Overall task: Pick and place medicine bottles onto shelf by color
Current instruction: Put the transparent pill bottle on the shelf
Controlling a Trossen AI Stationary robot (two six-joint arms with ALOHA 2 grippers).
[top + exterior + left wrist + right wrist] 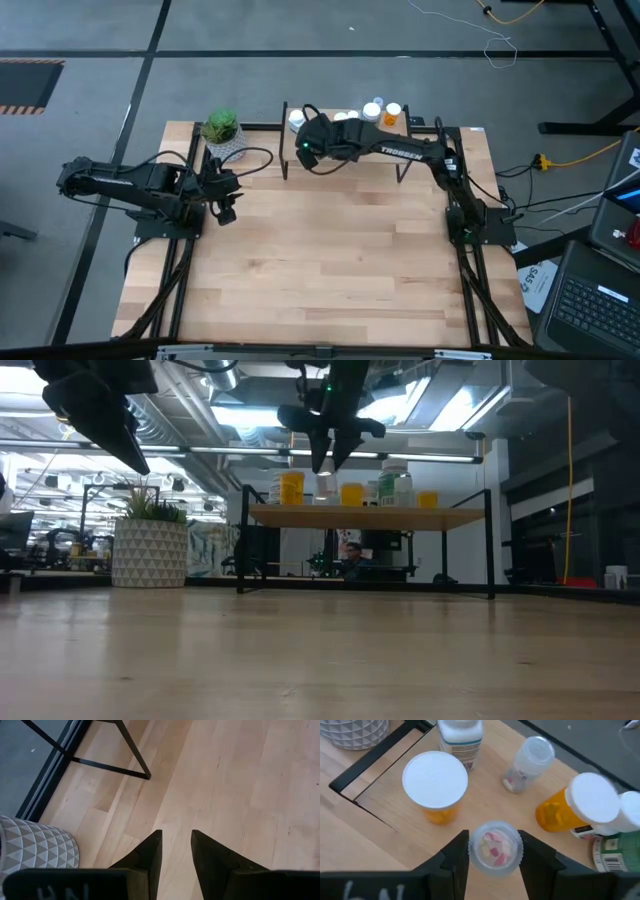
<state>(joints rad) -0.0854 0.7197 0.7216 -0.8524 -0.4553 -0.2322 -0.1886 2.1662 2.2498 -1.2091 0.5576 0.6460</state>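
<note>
Right gripper (495, 851): poised above the shelf, its two dark fingers clamped on either side of a tiny clear bottle (495, 848) with pink and pale pills showing through its cap.
Shelf (385, 805): a low stand with a light wood top and thin black legs, set at the far edge of the table (330, 260) beside a green plant in a white patterned pot (222, 131).
Bottles on the shelf: an orange bottle with a white cap (435, 785) stands just beside the held one; a white bottle (461, 740) stands behind it; a second small clear bottle (527, 762) is near the middle; another orange bottle (580, 807) leans against a greenish-labelled bottle (617, 851) at the far end.
Low view: the bottles line the shelf top, the right gripper hanging directly over them.
Left gripper (176, 840): empty and waiting over bare table near the plant pot, fingers a narrow gap apart.
</note>
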